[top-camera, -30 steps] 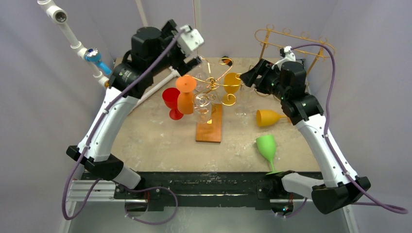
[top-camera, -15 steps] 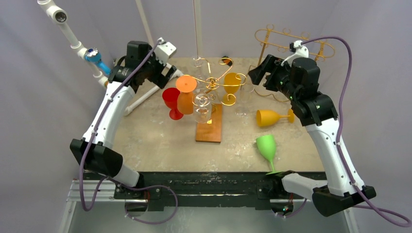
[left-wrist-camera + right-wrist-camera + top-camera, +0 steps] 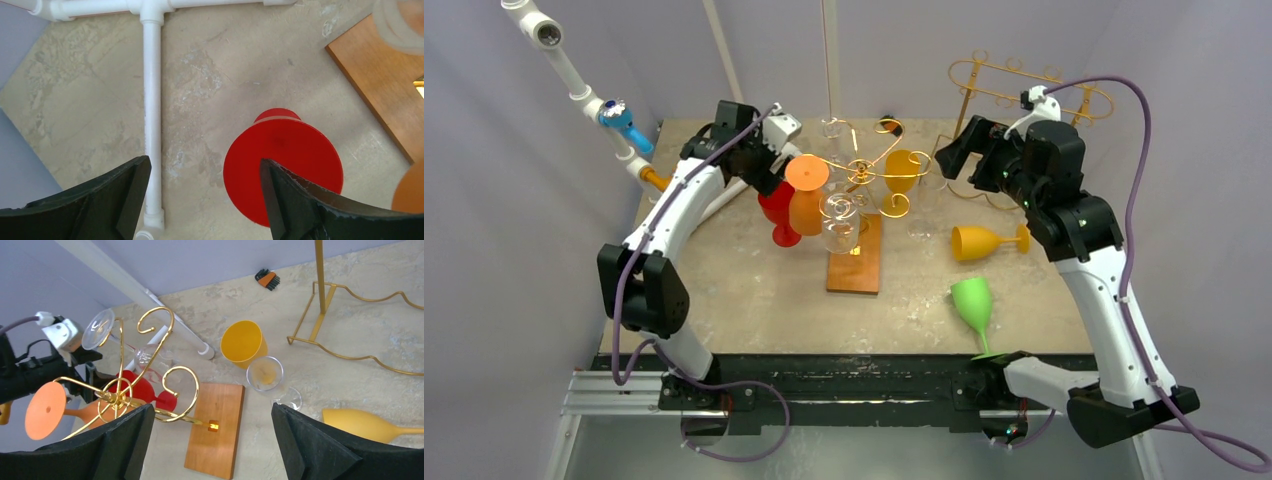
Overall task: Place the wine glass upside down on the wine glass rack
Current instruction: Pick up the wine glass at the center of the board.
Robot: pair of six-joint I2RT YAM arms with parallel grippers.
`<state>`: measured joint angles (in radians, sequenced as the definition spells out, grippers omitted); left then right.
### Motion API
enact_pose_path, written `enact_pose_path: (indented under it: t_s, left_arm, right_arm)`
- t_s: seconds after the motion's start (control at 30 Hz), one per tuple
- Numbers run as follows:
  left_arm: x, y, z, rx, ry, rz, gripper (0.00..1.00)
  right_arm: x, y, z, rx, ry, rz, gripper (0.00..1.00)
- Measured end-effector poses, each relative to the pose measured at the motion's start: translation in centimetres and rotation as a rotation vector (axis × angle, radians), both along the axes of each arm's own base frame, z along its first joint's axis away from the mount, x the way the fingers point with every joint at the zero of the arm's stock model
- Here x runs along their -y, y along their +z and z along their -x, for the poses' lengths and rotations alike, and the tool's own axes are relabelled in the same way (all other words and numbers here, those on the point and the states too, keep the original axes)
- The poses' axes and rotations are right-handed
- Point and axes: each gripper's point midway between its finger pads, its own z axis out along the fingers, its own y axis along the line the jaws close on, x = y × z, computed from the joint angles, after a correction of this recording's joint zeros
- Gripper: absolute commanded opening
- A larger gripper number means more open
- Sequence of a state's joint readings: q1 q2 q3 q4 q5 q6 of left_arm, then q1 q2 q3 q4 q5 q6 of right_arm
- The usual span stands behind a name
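Gold wire curls up into the rack [image 3: 861,170] at the middle of the desk [image 3: 754,290]. The red glass [image 3: 282,172] stands on the desk just left of it, not hung. The left claw [image 3: 202,172] hovers right above that glass, jaws spread wide, gripping nothing. The right claw [image 3: 212,415] hangs high on the right, also wide and empty. An orange glass [image 3: 805,195] hangs upside down on the rack.
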<state>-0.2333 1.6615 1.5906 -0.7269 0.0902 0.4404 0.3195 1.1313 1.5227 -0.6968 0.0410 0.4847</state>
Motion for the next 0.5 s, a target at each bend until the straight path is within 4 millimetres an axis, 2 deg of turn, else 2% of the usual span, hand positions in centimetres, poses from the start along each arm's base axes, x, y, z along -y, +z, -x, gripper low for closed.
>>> enact_pose_path:
  t_s: [0.27, 0.5]
  left_arm:
    - [0.0, -5.0, -0.2, -0.111, -0.038, -0.048, 0.47]
    - [-0.1, -7.3, 0.0, -0.168, -0.065, -0.078, 0.07]
  right_arm:
    - [0.1, 1.5, 0.4, 0.036, 0.0, -0.012, 0.87]
    - [0.2, 1.9, 0.7, 0.044, -0.001, -0.019, 0.76]
